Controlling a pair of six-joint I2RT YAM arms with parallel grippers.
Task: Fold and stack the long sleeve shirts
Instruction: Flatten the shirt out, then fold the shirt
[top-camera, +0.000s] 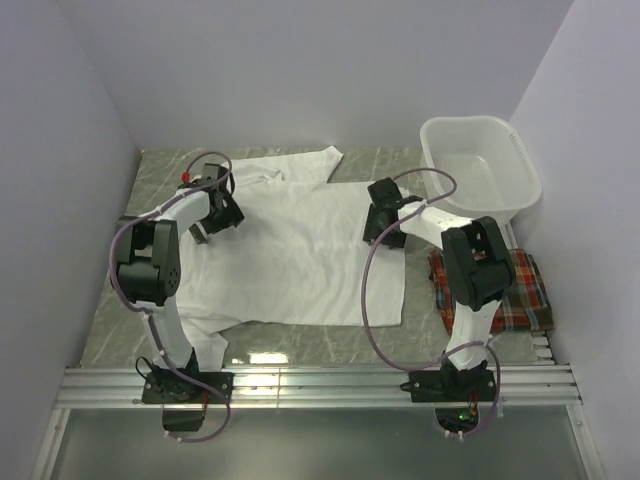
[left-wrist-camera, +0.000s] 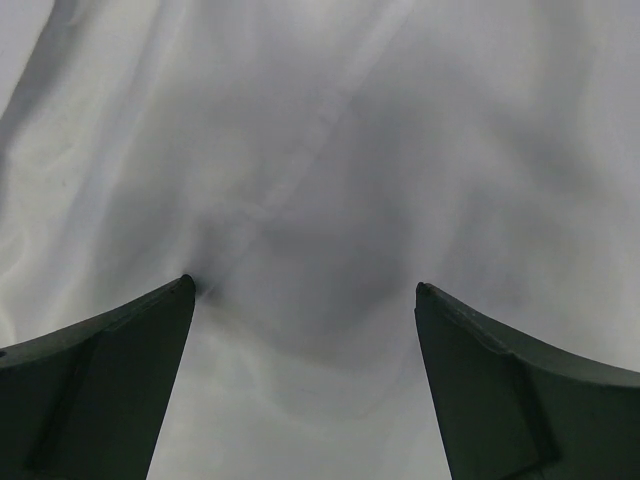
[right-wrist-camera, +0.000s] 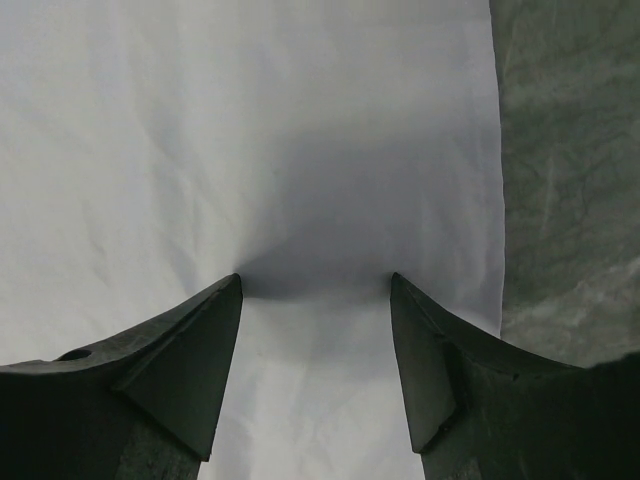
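Left gripper (left-wrist-camera: 304, 285): jaws spread wide, nothing grasped, fingertips resting on the left part of the white shirt (top-camera: 300, 250).
Right gripper (right-wrist-camera: 315, 278): jaws apart, released, tips pressed on the white shirt just inside its right edge.
White shirt: spread flat across the table (top-camera: 330, 345), collar at its left edge.
Plaid shirt (top-camera: 525, 290): lies folded to the right of the white shirt, apart from it, partly hidden by the right arm.
Basin (top-camera: 470, 121): stands beyond the white shirt's far right corner.
The near left sleeve of the white shirt shows beside the left arm.
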